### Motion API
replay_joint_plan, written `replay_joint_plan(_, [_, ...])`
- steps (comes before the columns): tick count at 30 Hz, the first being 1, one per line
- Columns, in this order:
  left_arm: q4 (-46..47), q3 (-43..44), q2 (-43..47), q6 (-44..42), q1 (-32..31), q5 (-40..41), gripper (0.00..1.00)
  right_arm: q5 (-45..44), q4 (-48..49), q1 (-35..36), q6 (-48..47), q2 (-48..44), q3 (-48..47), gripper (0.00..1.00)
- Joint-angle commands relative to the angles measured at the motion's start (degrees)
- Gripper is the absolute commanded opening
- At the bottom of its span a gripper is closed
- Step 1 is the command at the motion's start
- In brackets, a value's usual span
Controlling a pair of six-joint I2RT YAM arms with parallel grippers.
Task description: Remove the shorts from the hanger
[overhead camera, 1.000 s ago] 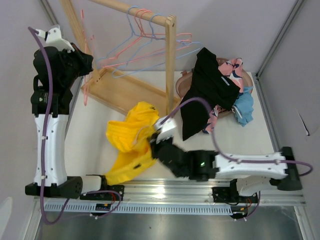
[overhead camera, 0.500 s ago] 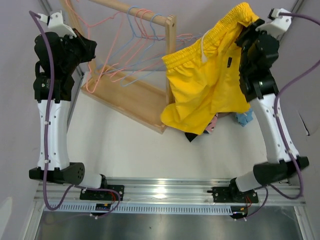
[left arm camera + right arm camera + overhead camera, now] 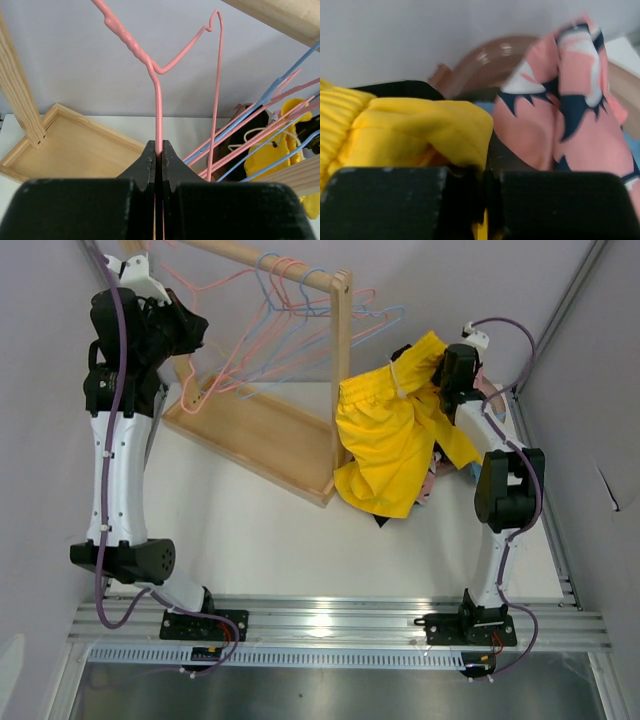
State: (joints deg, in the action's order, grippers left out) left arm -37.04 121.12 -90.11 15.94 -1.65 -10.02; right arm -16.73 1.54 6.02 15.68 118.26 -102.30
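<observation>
Lowered since half a second ago, the yellow shorts [image 3: 385,445] no longer spread high in the air. They now drape just right of the wooden rack [image 3: 250,435], against its right post, and the right arm has folded down with them.

Top view: the right gripper [image 3: 447,380] is clenched on the waistband at the shorts' upper right corner, on the side away from the rack. The shorts hang clear of the hangers and cover a heap of clothes beside the rack's right end. The left gripper [image 3: 190,335] stands over the rack's left end, clamped on the pink hanger [image 3: 186,398].

Left wrist view: the jaws are pressed together on the pink hanger's wire stem. The rack's tray lies below left, blue hangers [image 3: 270,92] slant to the right, and the shorts show beyond them.

Right wrist view: the jaws are closed with a fold of yellow cloth pinched between them. A pink-and-navy garment [image 3: 560,120] and a brown basket rim [image 3: 485,60] lie behind.
</observation>
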Motion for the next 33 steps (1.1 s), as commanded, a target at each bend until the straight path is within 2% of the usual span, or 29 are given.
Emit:
replay_joint_plan(1, [1.0, 5.1, -0.7, -3.2, 0.4, -1.8, 0.01, -4.6, 5.3, -1.1, 3.9, -6.1, 6.1, 0.49])
replay_joint_plan(3, [1.6, 5.1, -1.0, -3.6, 0.3, -3.9, 0.02, -5.9, 4.3, -1.0, 7.5, -9.4, 9.2, 0.97])
replay_joint_plan(4, [1.9, 5.2, -1.5, -4.0, 0.2, -6.3, 0.02, -6.3, 3.7, -0.9, 8.6, -10.6, 12.4, 1.00])
replay_joint_plan(7, [2.7, 7.4, -3.5, -5.8, 0.2, -9.2, 0.03, -5.4, 4.0, 0.0, 10.5, -16.2, 18.2, 1.00])
replay_joint_plan(11, [1.4, 16.2, -9.1, -8.9, -0.5, -13.3, 0.03, -3.9, 7.7, 0.8, 12.4, -24.5, 32.9, 0.99])
replay_joint_plan(15, [-1.8, 19.1, -13.0, -13.0, -2.7, -12.7, 0.03, -2.4, 9.9, 0.9, 15.2, -32.4, 43.4, 0.99])
replay_joint_plan(18, [-1.7, 17.1, -13.8, -14.5, -4.9, -12.1, 0.03, -2.0, 10.6, 0.9, 16.0, -37.5, 48.4, 0.99])
replay_joint_plan(24, [-6.1, 17.9, -16.0, -17.5, -9.1, -5.6, 0.04, -1.5, 9.0, 0.9, 15.8, -43.9, 51.4, 0.99])
replay_joint_plan(26, [-6.6, 16.1, -15.2, -17.6, -10.0, -3.4, 0.08, -1.4, 8.3, 1.0, 15.6, -45.2, 51.5, 0.99])
replay_joint_plan(27, [-6.7, 15.4, -13.6, -17.5, -10.2, -1.6, 0.11, -1.3, 7.9, 1.1, 15.4, -45.7, 51.6, 1.00])
replay_joint_plan(28, [-6.6, 13.9, -12.7, -17.4, -10.3, -0.5, 0.25, -1.2, 7.2, 1.4, 15.3, -46.3, 51.6, 0.99])
replay_joint_plan(30, [-6.3, 11.9, -9.4, -16.8, -10.3, 3.0, 0.45, -1.3, 6.4, 2.1, 15.0, -48.0, 51.7, 1.00])
replay_joint_plan(31, [-6.1, 10.6, -8.3, -16.4, -10.3, 4.9, 0.68, -1.3, 5.5, 2.5, 14.7, -48.6, 51.7, 0.99])
replay_joint_plan(33, [-6.6, 9.7, -6.1, -16.4, -10.3, 10.3, 0.78, -2.2, 4.2, 3.9, 14.0, -51.1, 51.7, 0.99])
